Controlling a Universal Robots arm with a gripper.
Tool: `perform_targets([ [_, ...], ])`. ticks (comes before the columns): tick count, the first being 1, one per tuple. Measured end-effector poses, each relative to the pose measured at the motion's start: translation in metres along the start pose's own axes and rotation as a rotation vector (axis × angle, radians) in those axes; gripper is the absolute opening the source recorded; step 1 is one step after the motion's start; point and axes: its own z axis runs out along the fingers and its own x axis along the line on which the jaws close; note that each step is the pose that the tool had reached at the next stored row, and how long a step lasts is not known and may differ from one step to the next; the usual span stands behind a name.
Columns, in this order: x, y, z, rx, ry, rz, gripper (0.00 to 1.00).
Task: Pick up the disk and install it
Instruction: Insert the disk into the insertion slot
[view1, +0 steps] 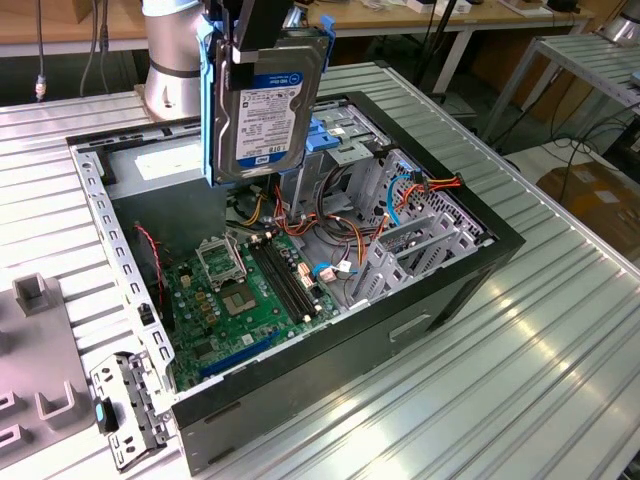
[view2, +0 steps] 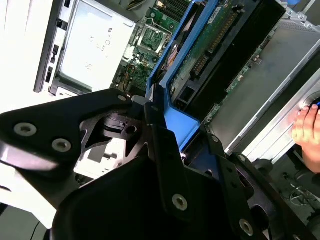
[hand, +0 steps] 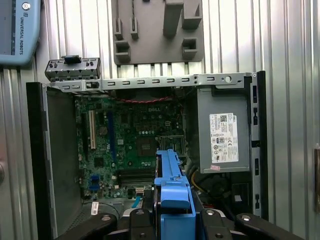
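An open computer case (view1: 440, 300) lies on the ribbed metal desk (view1: 540, 390). Inside it sit a green circuit board (view1: 240, 295), tangled coloured cables (view1: 335, 225) and a grey box with a white sticker (hand: 222, 135).

Silver disk (view1: 288, 56), blue-white label (view1: 267, 118), blue carrier (view1: 207, 110); green motherboard (view1: 235, 300); black computer case (view1: 300, 385); grey power supply (hand: 212, 102), white sticker (hand: 223, 137); ribbed silver table (view1: 540, 380).
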Motion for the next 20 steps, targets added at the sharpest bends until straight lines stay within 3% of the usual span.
perform_targets([
  [10, 0.0013, -0.0004, 0.0, 0.0, 0.0, 0.0, 0.37],
  [16, 0.0175, -0.0013, 0.0004, 0.0, 0.0, 0.0, 0.37],
  [17, 0.0246, -0.0016, 0.0007, 0.0, -0.0001, 0.0, 0.37],
  [20, 0.0352, -0.0022, 0.0009, 0.0001, 0.0008, 0.0, 0.37],
])
